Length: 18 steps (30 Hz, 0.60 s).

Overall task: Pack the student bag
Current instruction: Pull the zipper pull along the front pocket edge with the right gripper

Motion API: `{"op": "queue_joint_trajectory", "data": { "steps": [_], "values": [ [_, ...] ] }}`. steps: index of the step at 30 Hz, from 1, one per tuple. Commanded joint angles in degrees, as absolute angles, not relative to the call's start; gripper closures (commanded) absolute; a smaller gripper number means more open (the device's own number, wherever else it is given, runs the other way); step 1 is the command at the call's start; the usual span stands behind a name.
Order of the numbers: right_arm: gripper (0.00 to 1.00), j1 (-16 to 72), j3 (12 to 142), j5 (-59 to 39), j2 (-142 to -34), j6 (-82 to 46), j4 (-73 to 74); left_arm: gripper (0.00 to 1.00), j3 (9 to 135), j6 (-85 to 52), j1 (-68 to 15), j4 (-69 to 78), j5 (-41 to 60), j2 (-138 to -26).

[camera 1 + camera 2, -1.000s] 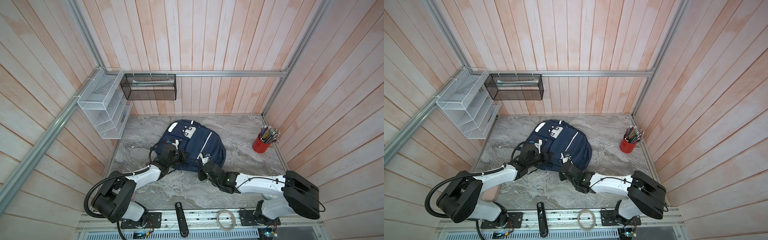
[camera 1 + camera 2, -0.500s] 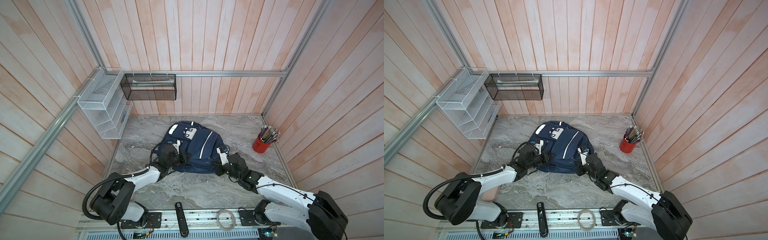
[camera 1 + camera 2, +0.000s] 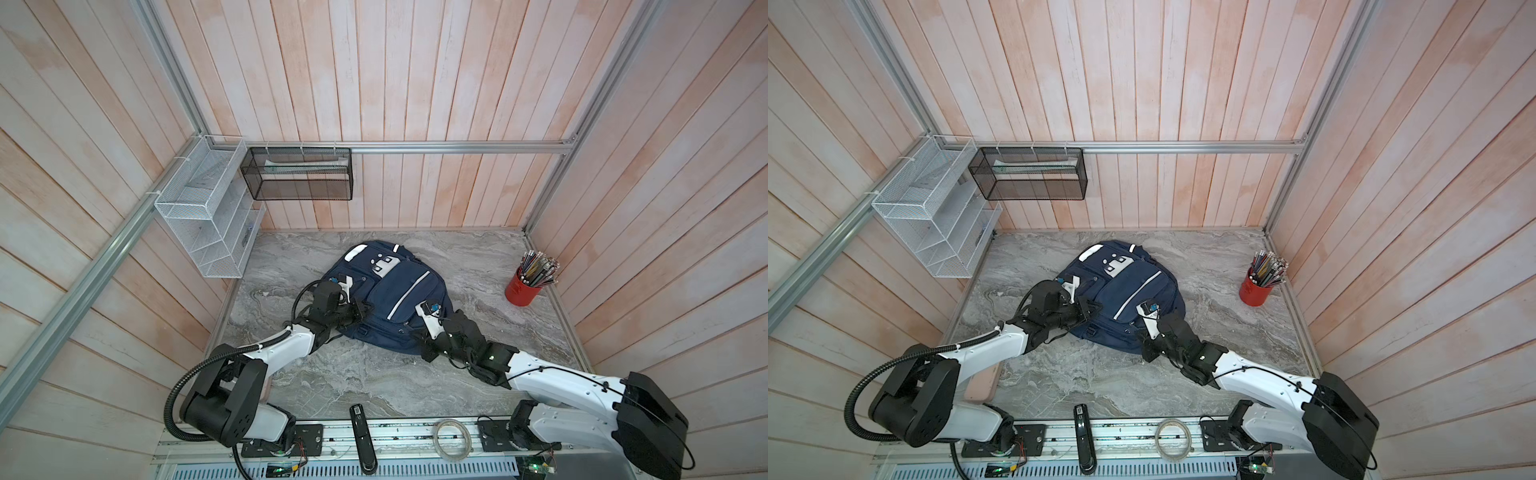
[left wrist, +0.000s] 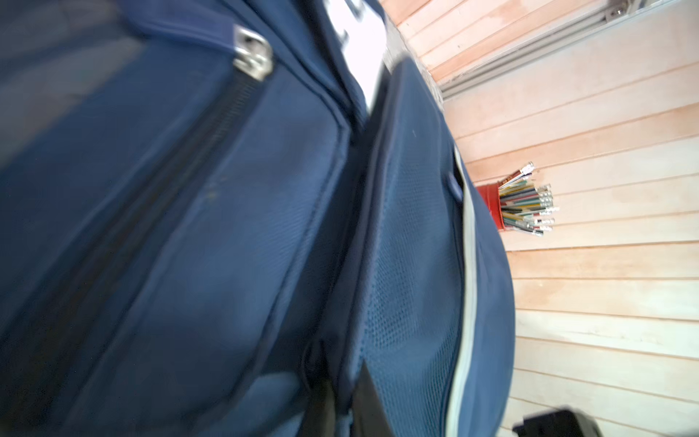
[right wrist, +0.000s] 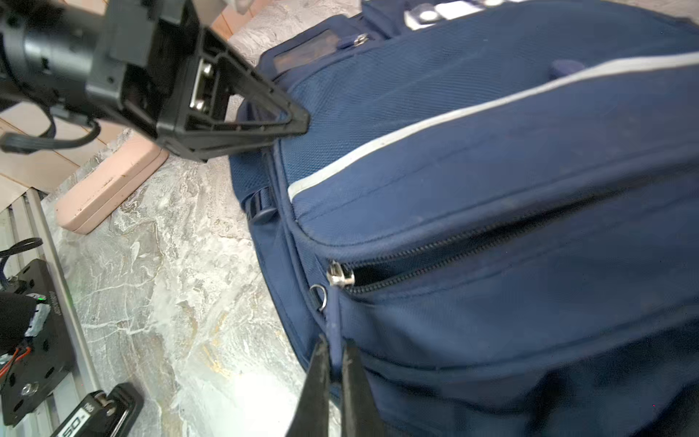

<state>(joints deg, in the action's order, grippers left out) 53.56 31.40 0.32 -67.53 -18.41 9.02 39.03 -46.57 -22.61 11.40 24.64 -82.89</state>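
The student bag [image 3: 399, 291] [image 3: 1125, 286], navy with white stripes, lies flat in the middle of the marble table. My left gripper [image 3: 365, 309] [image 3: 1096, 307] rests on its left side. In the left wrist view its fingers [image 4: 368, 397] stand close together against the bag's fabric [image 4: 342, 374]. My right gripper [image 3: 414, 334] [image 3: 1144, 336] is at the bag's near edge. In the right wrist view the right gripper [image 5: 334, 350] is shut on the navy pull strap [image 5: 333, 325] below a silver zip slider [image 5: 340, 274]. That pocket's zip gapes to one side of the slider.
A red cup of pencils [image 3: 524, 286] [image 3: 1256, 289] stands at the right wall. A white wire rack [image 3: 208, 216] and a black mesh basket [image 3: 299, 174] hang at the back left. A pink case [image 3: 982, 386] lies under the left arm. A black stapler [image 3: 361, 436] and a tape roll [image 3: 453, 438] sit on the front rail.
My right gripper swung right along the bag's near edge, then came back toward the middle, tugging the bag's shape with it. The left gripper stayed on the bag's left side.
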Motion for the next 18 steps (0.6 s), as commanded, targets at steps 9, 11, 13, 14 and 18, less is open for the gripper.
{"op": "queue_joint_trajectory", "data": {
  "steps": [9, 11, 13, 14, 18],
  "values": [
    [1.0, 60.68, 44.29, 3.62, -85.73, -30.93, 21.9, 0.44, 36.49, -43.64, -18.68, 7.36, 16.86, -72.94],
    [1.0, 60.88, 44.45, 2.69, -86.42, -31.12, 23.19, 0.43, 31.85, -46.31, -19.36, 8.83, 18.97, -70.04],
    [1.0, 61.18, 44.81, 2.26, -87.05, -30.64, 23.35, 0.42, 28.64, -48.77, -20.33, 10.25, 20.54, -68.84],
    [1.0, 61.32, 44.91, 2.09, -87.34, -30.59, 23.44, 0.41, 27.27, -50.15, -20.85, 12.08, 21.37, -68.59],
    [1.0, 62.62, 45.09, 0.82, -88.55, -29.72, 24.22, 0.34, 26.12, -52.31, -23.64, 20.55, 22.66, -70.84]
  ]
}}
